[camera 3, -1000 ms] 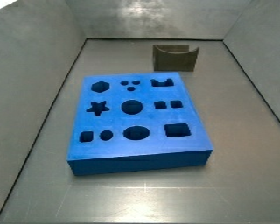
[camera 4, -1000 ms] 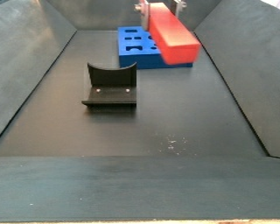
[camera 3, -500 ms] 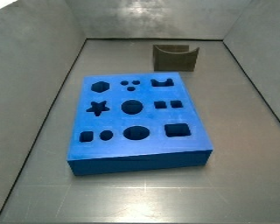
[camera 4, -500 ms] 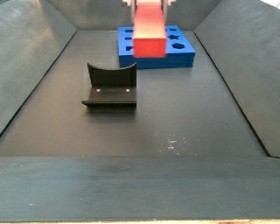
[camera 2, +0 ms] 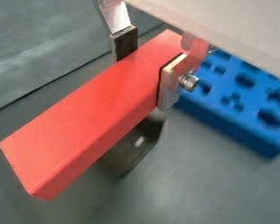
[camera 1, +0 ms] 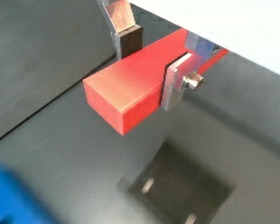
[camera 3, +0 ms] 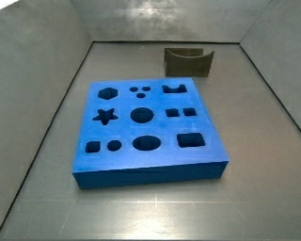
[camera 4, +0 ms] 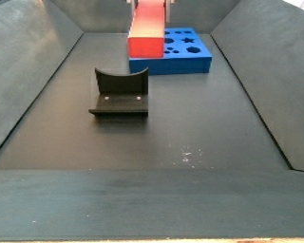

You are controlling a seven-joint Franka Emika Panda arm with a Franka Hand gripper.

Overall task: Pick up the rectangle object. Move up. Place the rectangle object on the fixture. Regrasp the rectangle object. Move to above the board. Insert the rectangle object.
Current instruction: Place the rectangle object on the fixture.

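Note:
My gripper (camera 1: 150, 56) is shut on the rectangle object (camera 1: 136, 87), a long red-orange bar held level in the air. It shows in both wrist views, its silver fingers (camera 2: 171, 80) pressed on the bar's two long sides (camera 2: 90, 131). In a side view the bar (camera 4: 148, 31) hangs high at the back, above and beyond the fixture (camera 4: 119, 93). The dark notched fixture lies below the bar in both wrist views (camera 1: 184, 182) (camera 2: 136, 149). The blue board (camera 3: 147, 127) with its dark cutouts lies on the floor; it also shows beside the bar in a wrist view (camera 2: 241, 92).
Grey walls (camera 3: 40, 94) slope up round the dark floor on all sides. In a side view the fixture (camera 3: 188, 61) stands at the far wall behind the board. The arm itself does not show in that view.
The bar, held in the gripper, has swung from over the board leftward toward the fixture and turned end-on to the side camera. Board and fixture have not moved.

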